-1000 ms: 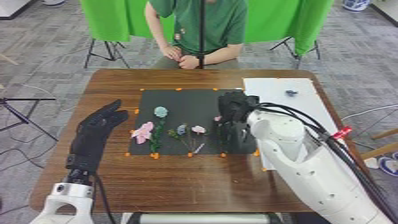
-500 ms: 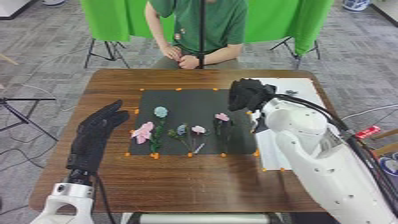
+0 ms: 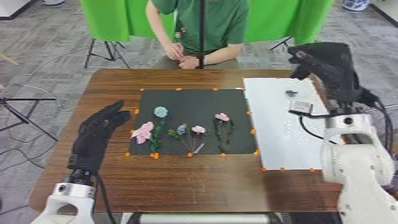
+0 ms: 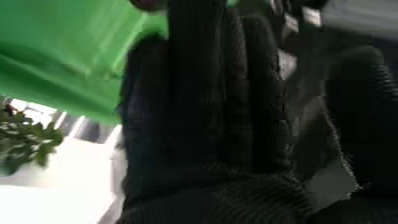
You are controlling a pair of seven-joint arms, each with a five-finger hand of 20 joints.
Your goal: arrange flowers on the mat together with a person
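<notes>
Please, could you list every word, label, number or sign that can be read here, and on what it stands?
No text can be read.
Small pale rectangle over the white sheet: too small to read.
Faint marks on that sheet: cannot tell if writing.

and over on the left side, the left arm (image 3: 67,202) is coming in from the bottom edge of the head view, its black-gloved left hand (image 3: 91,135) pointing forward and angling a little inward, fingers lying relaxed and uncurled. across on the right, the right arm (image 3: 351,160) is stretching much farther forward, and the right hand (image 3: 330,62) is sitting well ahead of the left one, tilting inward at its far end. up close in the right wrist view, that right hand (image 4: 200,135) is holding its fingers (image 4: 195,75) straight and side by side, the thumb (image 4: 369,120) standing apart from them.
</notes>
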